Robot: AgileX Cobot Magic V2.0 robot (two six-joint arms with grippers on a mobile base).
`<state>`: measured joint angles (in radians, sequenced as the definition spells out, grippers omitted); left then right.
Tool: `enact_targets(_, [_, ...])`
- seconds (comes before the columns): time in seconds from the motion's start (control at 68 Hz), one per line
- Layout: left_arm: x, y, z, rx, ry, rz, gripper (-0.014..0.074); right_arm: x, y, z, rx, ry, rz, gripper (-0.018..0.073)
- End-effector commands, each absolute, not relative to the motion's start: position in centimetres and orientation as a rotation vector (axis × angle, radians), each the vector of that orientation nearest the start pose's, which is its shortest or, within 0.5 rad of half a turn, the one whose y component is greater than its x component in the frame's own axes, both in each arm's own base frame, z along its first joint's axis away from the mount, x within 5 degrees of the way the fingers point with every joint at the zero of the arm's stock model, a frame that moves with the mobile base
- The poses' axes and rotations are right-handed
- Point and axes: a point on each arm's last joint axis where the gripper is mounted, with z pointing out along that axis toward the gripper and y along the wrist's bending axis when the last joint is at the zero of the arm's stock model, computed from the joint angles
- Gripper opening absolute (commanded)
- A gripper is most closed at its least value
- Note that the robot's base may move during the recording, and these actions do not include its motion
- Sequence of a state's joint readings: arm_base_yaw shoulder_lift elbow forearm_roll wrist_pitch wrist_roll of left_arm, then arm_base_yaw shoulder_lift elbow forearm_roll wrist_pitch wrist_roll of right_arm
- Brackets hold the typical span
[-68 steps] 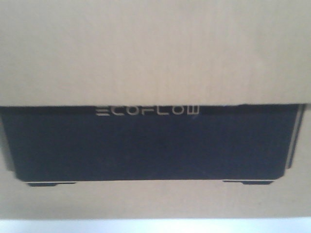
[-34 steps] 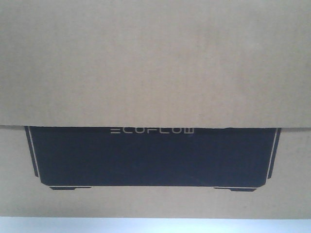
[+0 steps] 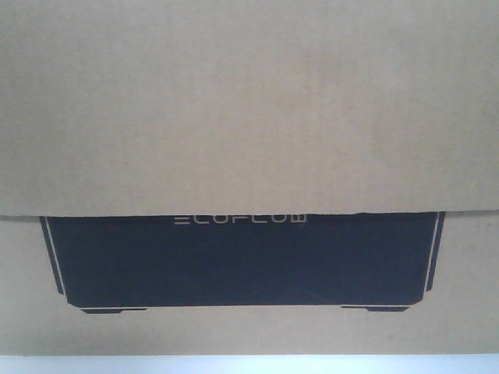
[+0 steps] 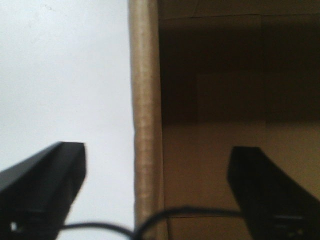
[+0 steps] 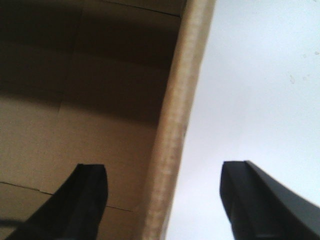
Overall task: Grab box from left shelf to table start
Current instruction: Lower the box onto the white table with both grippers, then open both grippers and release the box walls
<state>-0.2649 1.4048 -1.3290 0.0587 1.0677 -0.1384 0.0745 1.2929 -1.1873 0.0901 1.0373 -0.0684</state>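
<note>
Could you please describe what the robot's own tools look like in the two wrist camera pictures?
Only the fingers show. The left tool has two black, blocky fingers with flat, squared-off tips, and a thin black cable curves across the bottom of that picture. The right tool has the same black, tapering fingers. No markings are legible, and the arms themselves are out of view.

The place is showing too little to name: a brown shipping box (image 3: pixel 249 101) printed "ECOFLOW" is filling the front view, sitting on a plain white desk (image 3: pixel 249 366), hinting at storage or lab space.
</note>
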Motion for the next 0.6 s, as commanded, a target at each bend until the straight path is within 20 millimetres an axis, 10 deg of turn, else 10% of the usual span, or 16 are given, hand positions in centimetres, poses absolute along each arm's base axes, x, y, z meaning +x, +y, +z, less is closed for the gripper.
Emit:
enact_targets(0.0, [27.3, -7.0, 37.4, 0.188, 2.535, -0.077, 0.0568, 25.2, 2.4, 36.1, -0.162, 2.527, 0.102, 0.0585])
enact_targets(0.353, [23.2, -5.9, 43.4, 0.164, 2.328, -0.120, 0.0569, 22.1, 2.2, 41.3, -0.158, 2.356, 0.098, 0.0554])
enact_targets(0.588, [15.9, -3.8, 47.8, 0.140, 2.074, -0.163, 0.0521, 16.0, 1.7, 44.9, -0.155, 2.165, 0.094, 0.0272])
